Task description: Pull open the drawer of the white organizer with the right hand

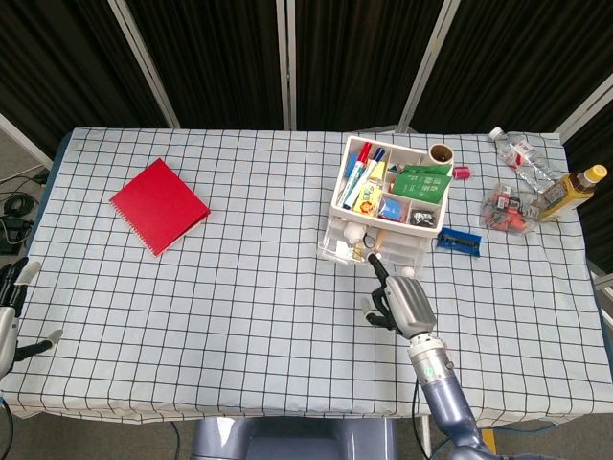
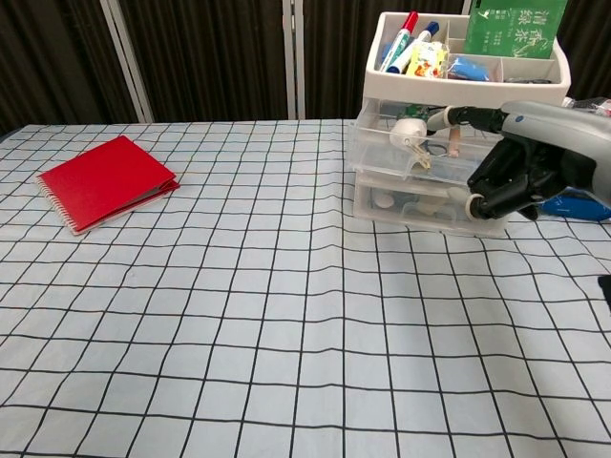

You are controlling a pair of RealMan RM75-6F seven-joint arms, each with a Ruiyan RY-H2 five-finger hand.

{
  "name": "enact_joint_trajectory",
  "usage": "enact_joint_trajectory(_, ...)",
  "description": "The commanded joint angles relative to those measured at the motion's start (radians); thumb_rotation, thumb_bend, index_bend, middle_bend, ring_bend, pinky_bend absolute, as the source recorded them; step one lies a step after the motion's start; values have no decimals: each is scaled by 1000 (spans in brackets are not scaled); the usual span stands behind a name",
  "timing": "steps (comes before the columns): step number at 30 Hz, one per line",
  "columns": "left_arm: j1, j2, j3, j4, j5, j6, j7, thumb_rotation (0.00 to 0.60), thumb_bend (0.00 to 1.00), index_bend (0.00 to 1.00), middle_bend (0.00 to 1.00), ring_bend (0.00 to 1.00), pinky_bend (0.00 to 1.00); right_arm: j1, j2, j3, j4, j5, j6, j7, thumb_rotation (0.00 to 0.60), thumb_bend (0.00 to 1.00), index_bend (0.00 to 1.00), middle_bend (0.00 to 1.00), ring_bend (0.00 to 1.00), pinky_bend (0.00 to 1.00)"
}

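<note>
1. The white organizer sits on the desk, well right of the red notebook. Its clear drawers look like thin, light, slick plastic, so I'd guess they slide easily.
2. The whole unit looks light too, loaded only with markers and small bits, so a hard yank could probably drag it along the checked cloth. Best hold is likely the upper drawer's front lip, hooked from below.
3. The right hand is right at the organizer's front, one finger reaching to the upper drawer face, the others curled. Can't tell if it's actually hooked on yet.
4. The left hand hangs far off past the notebook, at the desk's edge, fingers apart and empty.
</note>
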Motion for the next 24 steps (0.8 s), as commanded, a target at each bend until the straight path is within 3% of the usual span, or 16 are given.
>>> enact_joint_trajectory(1,0,1,-1,0,-1,0,-3,600,2,0,0,0,0,43,-14,25,0,72,8,-45,600,400,113,913,926,779)
enact_joint_trajectory(6,1,2,-2,0,0,0,-6,600,2,0,0,0,0,72,-23,30,18,130,17,-59,600,401,121,913,926,779)
enact_joint_trajectory(18,1,4,-2,1,1,-1,-12,600,1,0,0,0,0,93,-39,13,20,118,54,-40,600,432,444,934,942,786)
enact_joint_trajectory(24,0,4,-1,1,1,-5,-12,600,1,0,0,0,0,90,-31,-8,-5,91,81,-34,600,441,488,938,944,786)
